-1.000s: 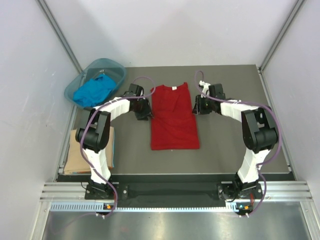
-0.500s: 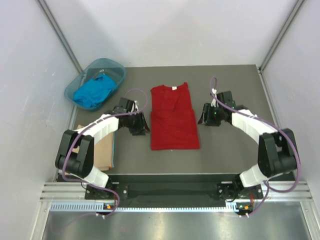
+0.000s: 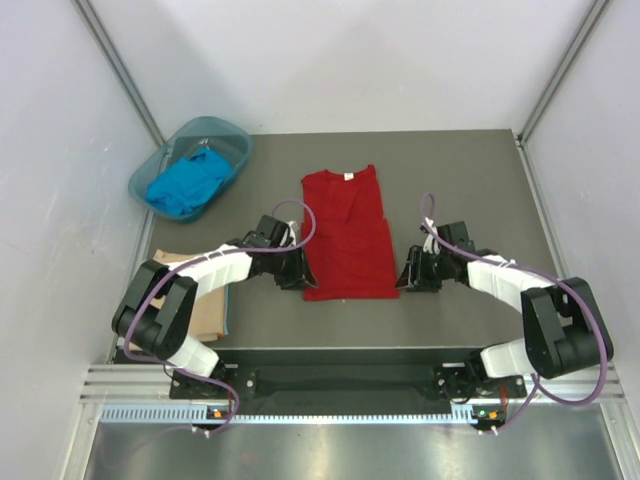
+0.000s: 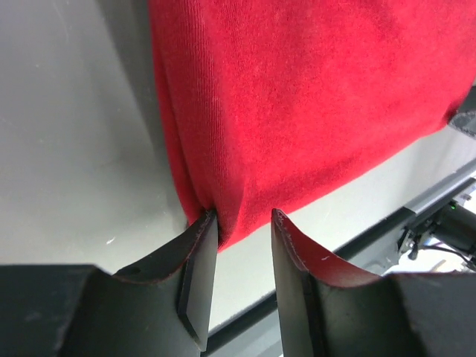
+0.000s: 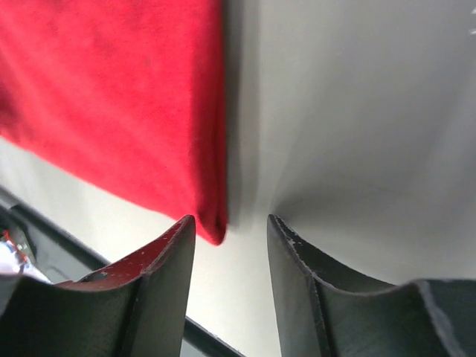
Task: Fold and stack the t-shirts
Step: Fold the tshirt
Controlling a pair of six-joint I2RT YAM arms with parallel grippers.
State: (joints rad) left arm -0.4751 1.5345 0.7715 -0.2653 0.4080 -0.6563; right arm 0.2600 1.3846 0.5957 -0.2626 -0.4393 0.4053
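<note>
Straddling red t-shirt (image 4: 297,97) corner: left gripper (image 4: 245,220)

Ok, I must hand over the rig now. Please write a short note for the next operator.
Left gripper: open, near-left hem corner of the red t-shirt between the jaws, unclamped.
Right gripper: open at the near-right corner.
Blue t-shirt: crumpled in the teal basin.
Tan t-shirt: folded at the near-left edge of the table.
Done: tan folded; red's sides look folded in.
Left: fold red's hem up, stack it, then blue.
</note>
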